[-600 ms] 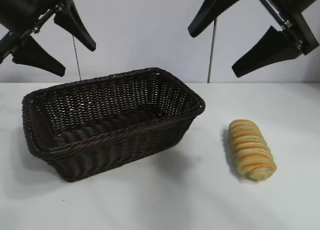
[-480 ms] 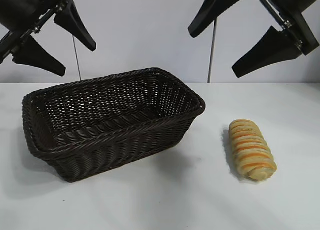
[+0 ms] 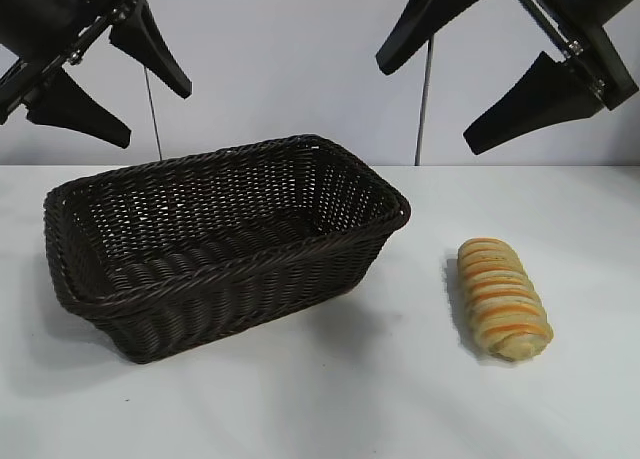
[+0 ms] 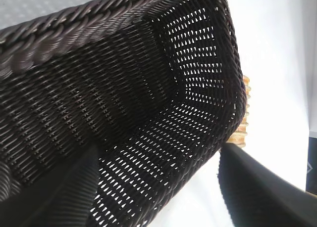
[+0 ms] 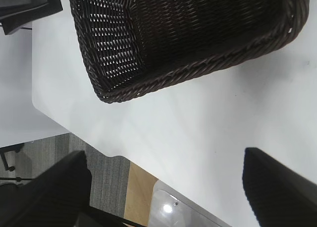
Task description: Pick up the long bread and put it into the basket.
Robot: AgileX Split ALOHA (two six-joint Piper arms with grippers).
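Observation:
The long bread point(image 3: 503, 298), golden-tan with orange-brown stripes, lies on the white table to the right of the basket. The dark brown wicker basket point(image 3: 215, 241) stands left of centre and looks empty. My left gripper point(image 3: 155, 109) hangs open high above the basket's left end. My right gripper point(image 3: 425, 109) hangs open high above the table, up and behind the bread. In the left wrist view the basket's inside point(image 4: 124, 98) fills the frame and a sliver of the bread point(image 4: 242, 123) shows past its rim. In the right wrist view the basket point(image 5: 178, 39) shows; the bread is out of view there.
The white table point(image 3: 330, 399) has bare room in front of and between the basket and the bread. In the right wrist view the table's edge point(image 5: 99, 150) and the floor beyond it point(image 5: 143, 190) show. Two thin vertical poles point(image 3: 424, 99) stand behind the table.

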